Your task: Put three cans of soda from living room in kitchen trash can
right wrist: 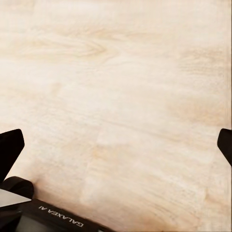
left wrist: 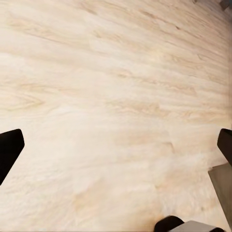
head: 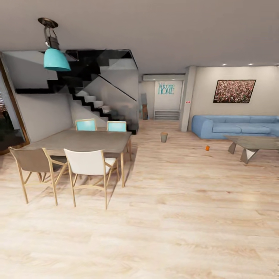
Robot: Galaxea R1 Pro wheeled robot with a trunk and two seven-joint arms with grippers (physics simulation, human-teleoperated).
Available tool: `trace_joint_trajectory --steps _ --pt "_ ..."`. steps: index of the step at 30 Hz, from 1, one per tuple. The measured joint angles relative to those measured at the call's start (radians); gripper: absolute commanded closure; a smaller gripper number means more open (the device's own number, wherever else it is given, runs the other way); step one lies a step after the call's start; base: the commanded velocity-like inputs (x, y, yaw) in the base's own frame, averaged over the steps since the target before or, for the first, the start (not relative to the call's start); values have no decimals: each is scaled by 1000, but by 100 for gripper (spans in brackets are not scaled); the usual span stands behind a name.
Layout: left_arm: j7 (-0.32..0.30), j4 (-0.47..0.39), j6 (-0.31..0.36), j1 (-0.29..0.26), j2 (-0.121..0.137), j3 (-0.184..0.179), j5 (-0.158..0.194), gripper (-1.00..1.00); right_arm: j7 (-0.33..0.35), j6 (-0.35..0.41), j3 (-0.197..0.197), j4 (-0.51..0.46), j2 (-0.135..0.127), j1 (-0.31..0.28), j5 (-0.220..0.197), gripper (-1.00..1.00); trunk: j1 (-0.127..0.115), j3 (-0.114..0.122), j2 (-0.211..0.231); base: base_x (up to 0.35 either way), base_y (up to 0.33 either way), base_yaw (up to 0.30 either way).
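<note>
Looking down, both wrist views show bare wood floor (left wrist: 116, 96) between wide-spread fingertips of the left gripper (left wrist: 116, 145) and right gripper (right wrist: 116, 145). Farther off, right of centre in the head view, an orange can (head: 207, 148) stands upright, bin (head: 164, 137) beyond it.

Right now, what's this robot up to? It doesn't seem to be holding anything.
It is collecting soda cans for a bin, and nothing is in hand yet. Both grippers, left and right, hang open over bare wood floor. Across the room an orange can stands on the floor near the low table, and the small grey bin stands on the floor farther back.
</note>
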Motion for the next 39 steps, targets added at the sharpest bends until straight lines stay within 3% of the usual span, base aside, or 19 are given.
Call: trace_joint_trajectory --steps 25,39 --pt "0 0 1 0 0 2 0 -100 0 -1 0 0 0 0 0 -100 0 -31 0 333 -123 -189" --pt "0 0 1 0 0 2 0 -100 0 -2 0 0 0 0 0 -100 0 -38 0 346 -1 -35"
